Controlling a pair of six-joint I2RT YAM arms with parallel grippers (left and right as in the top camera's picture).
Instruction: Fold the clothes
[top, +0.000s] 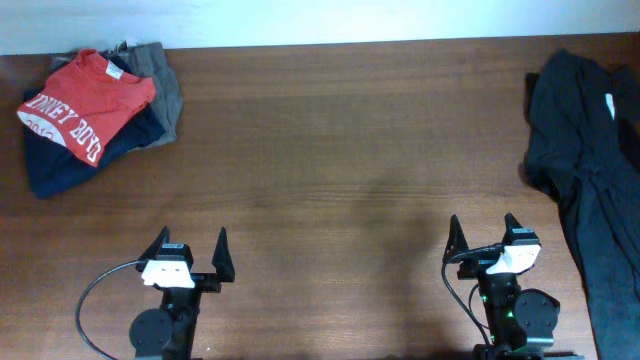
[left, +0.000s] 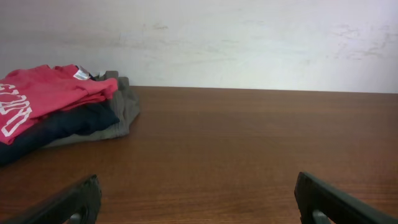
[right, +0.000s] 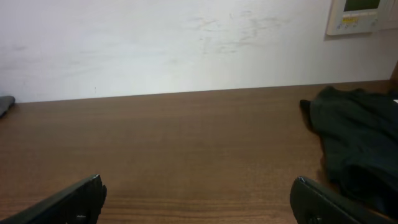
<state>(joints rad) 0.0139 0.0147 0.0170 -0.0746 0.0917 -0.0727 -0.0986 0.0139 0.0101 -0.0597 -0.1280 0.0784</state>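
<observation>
Overhead: left end effector (top: 192, 240) hovers near left above the tabletop (top: 330, 150), fingers spread wide apart, gripping nothing. Right end effector (top: 482, 228) sits near right, likewise spread wide and gripping nothing. Both point toward the far edge. Far-left corner: stacked pile of clothes. Red shirt (top: 88, 100) with white lettering lies on top, navy garment (top: 55, 165) lies under it and sticks out on the near side, and grey garment (top: 165, 85) lies lowest, showing on the right and far sides. Right edge: black garment (top: 590, 160), crumpled and unfolded, runs from far to near and past the frame's right side, with a small white tag on it. Pile and black garment lie well apart. Neither end effector touches cloth. Left wrist view: pile lies far left, well ahead of the fingers (left: 71, 200). Right wrist view: black garment lies at right, beyond the right finger. White wall (right: 155, 43) stands behind, with a pale panel (right: 360, 15) upper right.
</observation>
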